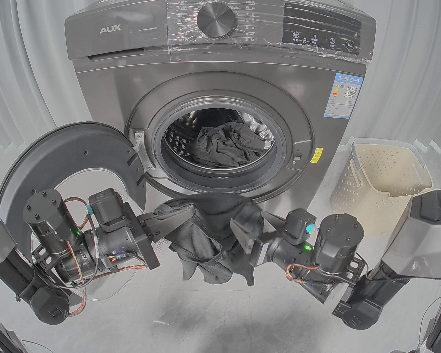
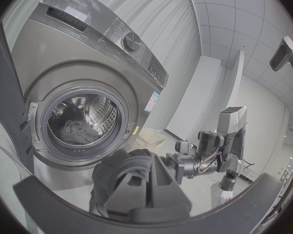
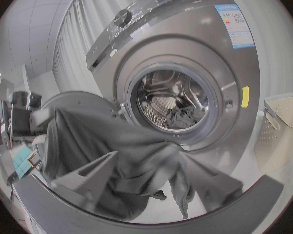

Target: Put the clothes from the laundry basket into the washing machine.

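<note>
While the left gripper (image 1: 174, 220) is pinched narrow on one edge of a dark garment (image 1: 206, 243), the right gripper (image 1: 245, 234) stands wide. Its fingers are spread, with the cloth draped across them rather than clamped. The garment hangs between the two arms, just in front of the washing machine (image 1: 220, 82) and below the lip of the round opening (image 1: 220, 185). Its loose folds trail down toward the floor.

The likeliest failure, as I judge it, is on the right side. Nothing grips the cloth there, so a lift or a forward push could let it slide off and leave the whole weight swinging from the left pinch. The low tail is a second risk. If the arms go in without rising first, the tail may catch on the lip and end up draped half outside the drum. The open door (image 1: 68, 158) stands close beside the left arm, so a wide swing could strike it.

I count two grippers and two dark garments. One garment is held, and the other garment (image 1: 228, 145) lies inside the drum. There is one machine, one door and one laundry basket (image 1: 387, 187). The basket sits on the floor near the machine's right corner, and no clothes show in the part of it that can be seen.
</note>
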